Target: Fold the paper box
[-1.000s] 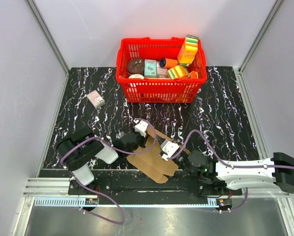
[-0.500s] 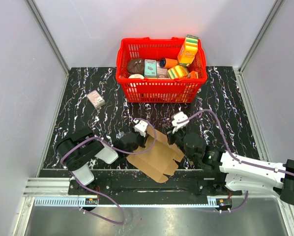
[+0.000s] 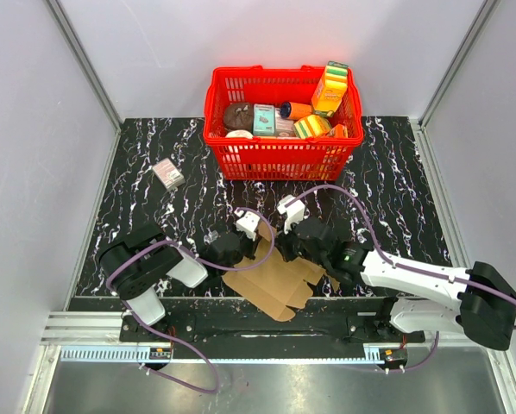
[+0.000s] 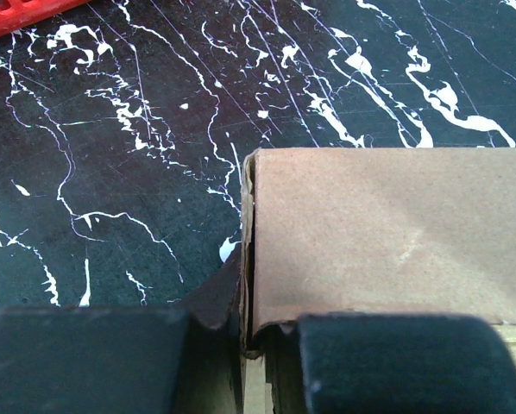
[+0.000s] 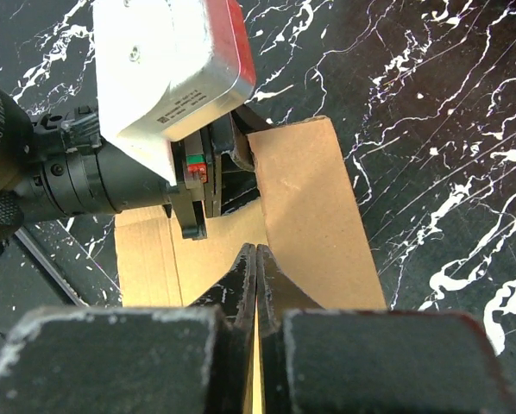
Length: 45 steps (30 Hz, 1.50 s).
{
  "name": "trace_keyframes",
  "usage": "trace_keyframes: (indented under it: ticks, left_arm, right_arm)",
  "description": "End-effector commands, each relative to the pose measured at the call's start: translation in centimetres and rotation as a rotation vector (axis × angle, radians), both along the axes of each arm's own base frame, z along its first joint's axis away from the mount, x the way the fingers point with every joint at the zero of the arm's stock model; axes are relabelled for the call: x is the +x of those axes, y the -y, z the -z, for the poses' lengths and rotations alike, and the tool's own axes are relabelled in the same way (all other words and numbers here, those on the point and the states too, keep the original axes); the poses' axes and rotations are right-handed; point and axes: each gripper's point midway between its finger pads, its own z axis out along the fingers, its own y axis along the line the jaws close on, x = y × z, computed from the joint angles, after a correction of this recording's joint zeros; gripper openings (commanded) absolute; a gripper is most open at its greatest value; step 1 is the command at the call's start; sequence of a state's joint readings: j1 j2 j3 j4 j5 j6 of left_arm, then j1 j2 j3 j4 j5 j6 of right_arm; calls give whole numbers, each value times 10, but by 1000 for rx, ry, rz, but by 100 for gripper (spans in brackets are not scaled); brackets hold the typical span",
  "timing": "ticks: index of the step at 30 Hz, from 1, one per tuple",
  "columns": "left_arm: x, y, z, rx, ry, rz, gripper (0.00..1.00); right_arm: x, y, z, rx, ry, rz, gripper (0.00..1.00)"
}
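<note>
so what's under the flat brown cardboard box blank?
Only the black white-veined tabletop shows around the flat brown cardboard box blank, whose near corner pokes past the table's front edge. Whatever is directly beneath is covered by the cardboard.

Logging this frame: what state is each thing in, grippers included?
paper box: lying on the table, partly folded, one flap turned up.
left gripper: shut on the box's folded edge.
right gripper: shut, tips over the box.
red basket: upright, filled with packages.
small pinkish box: closed, lying apart from the rest.
</note>
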<state>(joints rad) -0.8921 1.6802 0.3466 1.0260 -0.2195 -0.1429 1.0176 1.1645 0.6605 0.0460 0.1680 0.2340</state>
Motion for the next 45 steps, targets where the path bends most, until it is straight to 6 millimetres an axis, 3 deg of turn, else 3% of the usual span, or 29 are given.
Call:
trace_keyframes:
  ticks: [1,14,24,33,45]
  left_arm:
    - [5,7,-23,-67,58,-7,6]
    - [3,9,-20,-60,58,3,3]
    - [2,9,-17,-49,57,4,4]
    - [2,9,-15,-47,60,-5,31]
    - [-3,4,-14,-50,49,-14,35]
  right_arm:
    - [3,-8,-11,68,-13,9,0]
    - [19,5,6,54,-46,128,0]
    - [20,3,24,16,-87,125,0]
    - [17,6,34,-7,-115,127,0]
    - [17,7,33,-7,-115,126,0]
